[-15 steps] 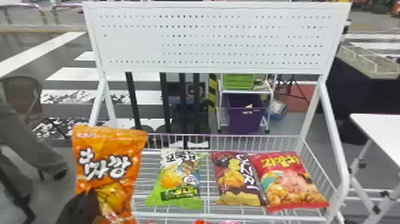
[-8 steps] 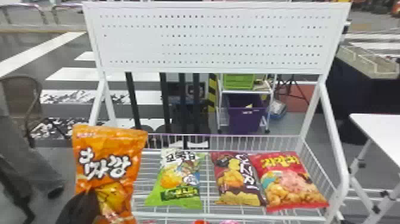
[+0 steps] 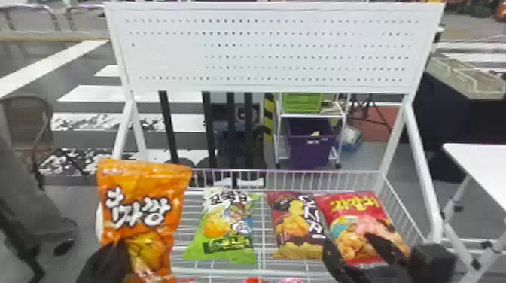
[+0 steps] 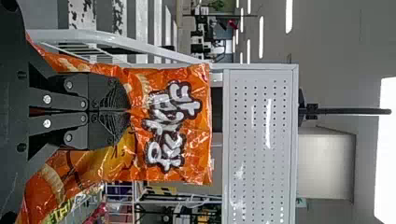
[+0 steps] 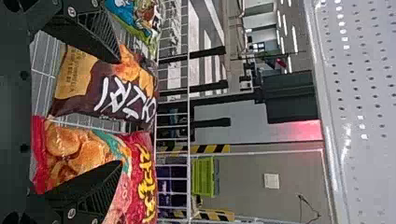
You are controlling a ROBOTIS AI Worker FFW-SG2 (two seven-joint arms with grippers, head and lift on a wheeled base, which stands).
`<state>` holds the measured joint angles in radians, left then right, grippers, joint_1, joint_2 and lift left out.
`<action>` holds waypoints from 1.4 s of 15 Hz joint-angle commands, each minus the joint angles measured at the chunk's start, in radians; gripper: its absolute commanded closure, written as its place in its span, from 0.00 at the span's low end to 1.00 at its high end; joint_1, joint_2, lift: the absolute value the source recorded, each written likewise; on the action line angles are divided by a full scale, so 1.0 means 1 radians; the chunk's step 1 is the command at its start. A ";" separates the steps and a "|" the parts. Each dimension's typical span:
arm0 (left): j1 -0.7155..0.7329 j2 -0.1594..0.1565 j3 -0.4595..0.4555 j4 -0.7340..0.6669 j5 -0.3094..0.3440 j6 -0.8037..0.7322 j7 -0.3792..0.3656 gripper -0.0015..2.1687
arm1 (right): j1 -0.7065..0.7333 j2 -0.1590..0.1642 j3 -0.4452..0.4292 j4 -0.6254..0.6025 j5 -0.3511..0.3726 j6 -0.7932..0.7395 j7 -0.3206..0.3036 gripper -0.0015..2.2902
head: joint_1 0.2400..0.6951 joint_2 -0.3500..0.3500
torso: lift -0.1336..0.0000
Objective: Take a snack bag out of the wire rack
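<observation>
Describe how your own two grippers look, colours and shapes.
Both are plain black. The left gripper has a dark, flat-faced base with round recesses, slim link bars with silver screw heads, and two broad fingers with ribbed, rounded ends. The right gripper matches in colour; its two fingers look like wedges tapering to points, with fine ribbing and silver screws nearer the base.
</observation>
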<state>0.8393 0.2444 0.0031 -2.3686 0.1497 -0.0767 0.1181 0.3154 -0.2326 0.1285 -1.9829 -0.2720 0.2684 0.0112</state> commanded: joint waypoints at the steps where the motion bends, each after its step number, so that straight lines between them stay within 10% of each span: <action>1: -0.006 -0.002 0.000 0.009 -0.001 0.002 0.000 0.90 | -0.145 0.007 0.053 0.114 -0.036 0.071 0.000 0.06 | 0.57 0.50 | 1.00; 9: -0.026 -0.005 -0.009 0.034 0.001 0.002 0.000 0.90 | -0.368 0.036 0.166 0.299 -0.041 0.277 -0.011 0.25 | 0.57 0.50 | 1.00; 12: -0.028 -0.007 -0.009 0.038 0.001 0.002 0.000 0.90 | -0.383 0.036 0.178 0.297 -0.032 0.326 -0.065 0.95 | 0.57 0.50 | 1.00; 21: -0.031 -0.005 -0.011 0.043 0.001 0.005 0.000 0.90 | -0.329 0.030 0.172 0.164 -0.039 0.344 -0.105 0.98 | 0.57 0.50 | 1.00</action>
<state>0.8084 0.2393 -0.0076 -2.3253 0.1503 -0.0712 0.1181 -0.0339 -0.1986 0.3057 -1.7696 -0.3114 0.6133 -0.0903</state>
